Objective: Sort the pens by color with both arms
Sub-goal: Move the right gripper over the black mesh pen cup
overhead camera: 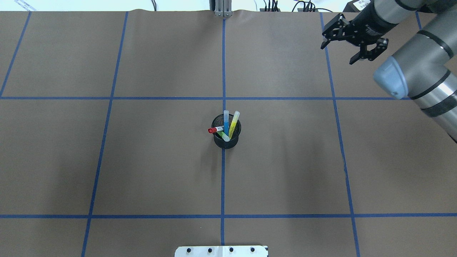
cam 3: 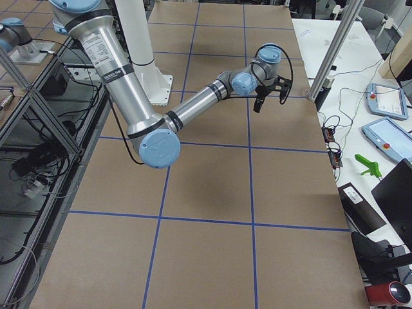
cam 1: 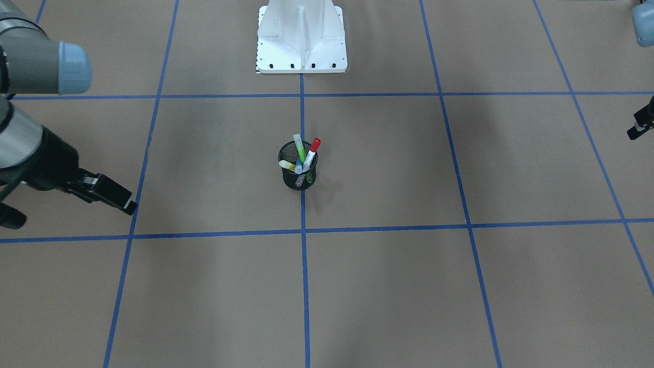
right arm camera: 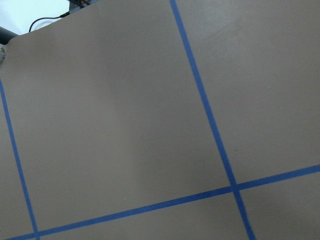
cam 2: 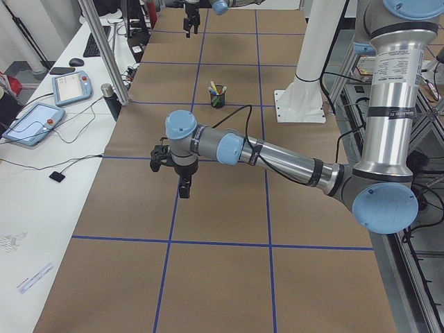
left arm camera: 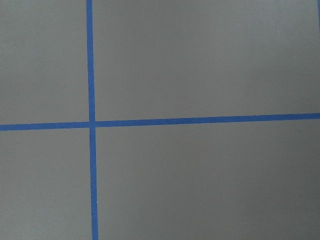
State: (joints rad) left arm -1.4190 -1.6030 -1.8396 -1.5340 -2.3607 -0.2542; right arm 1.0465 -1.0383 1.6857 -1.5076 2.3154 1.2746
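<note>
Could not judge how far the nearest, the left pincer (cam 2: 185,186), stood apart; found four pens (overhead camera: 225,121) well beyond it, leaning in a black mesh cup (overhead camera: 230,144): blue, yellow, lime green, red-capped white; farther, saw the right pincer (overhead camera: 337,54) splayed wide, empty.

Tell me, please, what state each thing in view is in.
Black mesh cup: upright, holds four pens.
Blue pen: leaning in cup.
Red-capped white-barrelled marker: leaning in cup.
Lime green pen: leaning in cup.
Yellow pen: leaning in cup.
Right gripper: jaws open, empty.
Left gripper: jaws' state unclear.
</note>
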